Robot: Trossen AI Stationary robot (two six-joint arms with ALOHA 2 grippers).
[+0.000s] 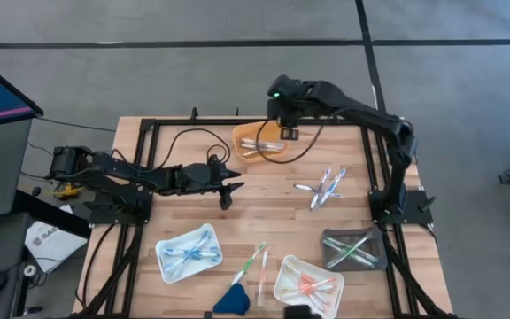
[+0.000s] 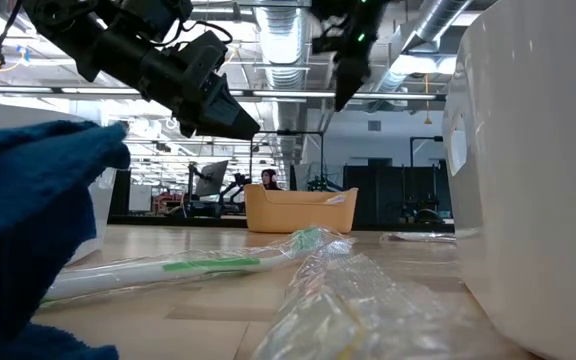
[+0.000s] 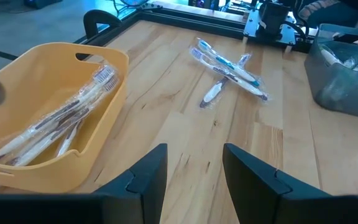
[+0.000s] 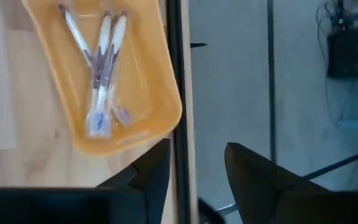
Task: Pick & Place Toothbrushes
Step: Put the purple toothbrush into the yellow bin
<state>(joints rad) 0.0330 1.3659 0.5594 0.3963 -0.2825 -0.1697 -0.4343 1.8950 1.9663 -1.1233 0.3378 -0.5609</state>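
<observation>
Right gripper [image 1: 286, 133] hangs empty, fingers apart, over the smooth orange plastic tray [image 1: 248, 133] at the table's far edge.
Wrapped white toothbrushes [image 4: 101, 68] lie inside it; more sit loose on bare wood planks [image 1: 324, 187] mid-table, open room around them. Left gripper [image 1: 230, 192], jaws parted and empty, hovers near the table's middle.

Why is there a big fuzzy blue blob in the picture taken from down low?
In the low view, the blue cloth sits so close to the camera that it blurs; the wrapped toothbrushes are soft too, while the yellow tray looks sharper. The ceiling lights glare, leaving the arms dark. The right wrist view is slightly smeared.
</observation>
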